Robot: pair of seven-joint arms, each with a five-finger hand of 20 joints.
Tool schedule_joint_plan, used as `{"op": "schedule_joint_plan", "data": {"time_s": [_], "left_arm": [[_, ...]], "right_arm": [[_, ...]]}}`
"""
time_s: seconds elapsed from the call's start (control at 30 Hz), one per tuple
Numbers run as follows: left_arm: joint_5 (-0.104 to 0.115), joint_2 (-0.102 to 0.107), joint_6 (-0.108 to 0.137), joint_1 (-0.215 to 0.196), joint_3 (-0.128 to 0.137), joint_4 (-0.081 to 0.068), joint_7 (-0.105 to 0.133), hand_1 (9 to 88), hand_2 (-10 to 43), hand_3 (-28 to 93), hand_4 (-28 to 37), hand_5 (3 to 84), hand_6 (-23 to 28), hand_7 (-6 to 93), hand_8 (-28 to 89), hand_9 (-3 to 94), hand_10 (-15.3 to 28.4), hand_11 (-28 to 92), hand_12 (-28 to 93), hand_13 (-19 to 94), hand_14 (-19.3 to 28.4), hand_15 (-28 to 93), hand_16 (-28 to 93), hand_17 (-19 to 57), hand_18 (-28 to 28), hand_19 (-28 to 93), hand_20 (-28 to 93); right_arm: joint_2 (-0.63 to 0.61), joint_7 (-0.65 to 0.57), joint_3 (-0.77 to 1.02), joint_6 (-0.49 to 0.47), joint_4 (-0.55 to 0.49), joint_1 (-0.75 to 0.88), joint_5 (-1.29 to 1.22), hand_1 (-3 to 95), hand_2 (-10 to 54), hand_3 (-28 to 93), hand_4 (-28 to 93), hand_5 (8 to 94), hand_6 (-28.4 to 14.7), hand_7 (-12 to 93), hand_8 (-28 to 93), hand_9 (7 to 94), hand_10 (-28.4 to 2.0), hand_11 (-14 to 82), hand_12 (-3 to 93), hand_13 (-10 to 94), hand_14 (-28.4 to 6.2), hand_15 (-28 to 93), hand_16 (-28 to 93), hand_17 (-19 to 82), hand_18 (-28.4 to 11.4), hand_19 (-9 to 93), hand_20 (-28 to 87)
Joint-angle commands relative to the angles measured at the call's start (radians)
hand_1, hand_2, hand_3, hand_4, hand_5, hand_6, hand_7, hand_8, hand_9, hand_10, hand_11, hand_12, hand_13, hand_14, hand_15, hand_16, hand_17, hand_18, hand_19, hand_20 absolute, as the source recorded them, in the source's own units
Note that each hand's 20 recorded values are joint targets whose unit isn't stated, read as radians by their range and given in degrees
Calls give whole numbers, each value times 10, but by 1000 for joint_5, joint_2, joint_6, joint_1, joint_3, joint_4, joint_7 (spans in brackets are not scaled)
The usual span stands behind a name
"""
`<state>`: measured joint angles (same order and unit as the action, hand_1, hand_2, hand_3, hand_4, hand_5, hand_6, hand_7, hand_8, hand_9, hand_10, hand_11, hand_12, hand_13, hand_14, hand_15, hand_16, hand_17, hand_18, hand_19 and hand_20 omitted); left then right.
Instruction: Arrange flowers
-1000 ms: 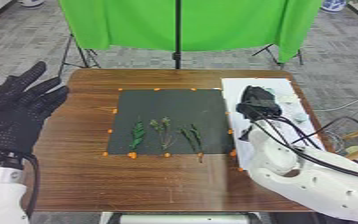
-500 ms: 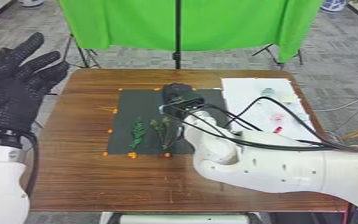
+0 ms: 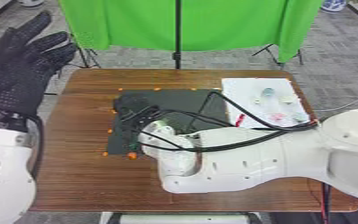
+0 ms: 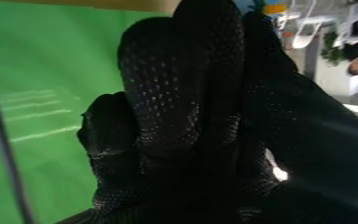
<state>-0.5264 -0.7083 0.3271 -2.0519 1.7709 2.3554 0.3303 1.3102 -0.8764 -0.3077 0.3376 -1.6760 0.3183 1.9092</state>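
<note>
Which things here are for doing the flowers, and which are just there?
For the flowers:
- the dark mat
- the white sheet
- the little pink thing on the sheet, probably a blossom
- the right hand, over the mat

Just there, it seems:
- the green cloth
- the black pole
- the thin white cable on the floor

Lab-like room, green backdrop (image 3: 127, 25) on stand, gray carpet (image 3: 211, 59), robot arms
</note>
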Motion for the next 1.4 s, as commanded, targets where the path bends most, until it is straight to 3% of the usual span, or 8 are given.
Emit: {"op": "schedule_joint_plan", "data": {"time_s": [0.03,0.13,0.27,0.43,0.57,1.0,1.1,1.4], "left_arm": [[6,19,-14,32,-20,-4,22,188,87,764,-283,330,83,143,-98,306,196,247,108,235,267,452,-80,-69,260,641,67],[12,29,-23,36,-30,-9,58,187,87,764,-283,330,84,142,-98,307,196,247,108,234,267,452,-79,-68,260,642,66],[11,22,-42,64,-54,-21,55,187,86,766,-283,330,84,142,-97,306,196,247,107,234,266,452,-79,-67,261,643,66],[20,31,-43,63,-63,-24,93,189,86,765,-283,330,84,142,-97,306,196,248,107,235,266,452,-79,-67,262,644,64],[25,33,-52,81,-78,-32,103,189,85,767,-283,330,84,143,-97,305,195,249,107,234,265,452,-80,-67,261,644,63],[21,26,-40,91,-85,-29,89,191,86,766,-283,331,84,144,-97,305,195,249,107,233,265,452,-80,-67,261,645,60],[27,29,-51,53,-62,-24,110,192,86,766,-283,330,84,145,-98,304,194,249,107,233,266,453,-79,-67,261,645,59],[30,25,-45,59,-67,-26,107,193,85,768,-283,330,85,144,-98,304,195,250,106,234,266,453,-80,-67,261,646,58]], "right_arm": [[44,-28,-11,-19,26,-44,-32,527,-95,696,-283,860,28,206,47,937,-69,278,229,893,-33,534,206,508,-179,932,316],[52,-54,-65,0,37,-81,-13,523,-95,691,-283,860,28,204,42,937,-69,283,222,893,-33,535,205,503,-181,932,319],[48,-72,-66,-3,42,-74,-31,518,-95,683,-283,858,30,203,39,937,-70,291,214,891,-32,538,206,500,-181,932,325],[60,-80,-100,9,44,-100,-28,504,-95,668,-283,850,27,198,33,937,-71,295,202,888,-32,542,207,496,-183,932,330],[65,-96,-118,16,52,-111,-33,487,-95,643,-283,848,26,196,31,935,-71,302,192,884,-35,548,207,493,-183,932,334],[78,-73,-107,14,57,-108,-31,466,-95,632,-283,778,29,160,-8,927,-72,307,181,878,-35,560,198,490,-182,932,337],[89,-81,-119,16,56,-112,-41,465,-95,629,-283,765,31,161,-20,927,-73,306,181,876,-36,562,198,490,-182,932,339],[86,-73,-106,1,54,-106,-53,449,-95,657,-283,736,34,158,-42,920,-76,301,180,867,-38,569,197,484,-183,932,338]]}}
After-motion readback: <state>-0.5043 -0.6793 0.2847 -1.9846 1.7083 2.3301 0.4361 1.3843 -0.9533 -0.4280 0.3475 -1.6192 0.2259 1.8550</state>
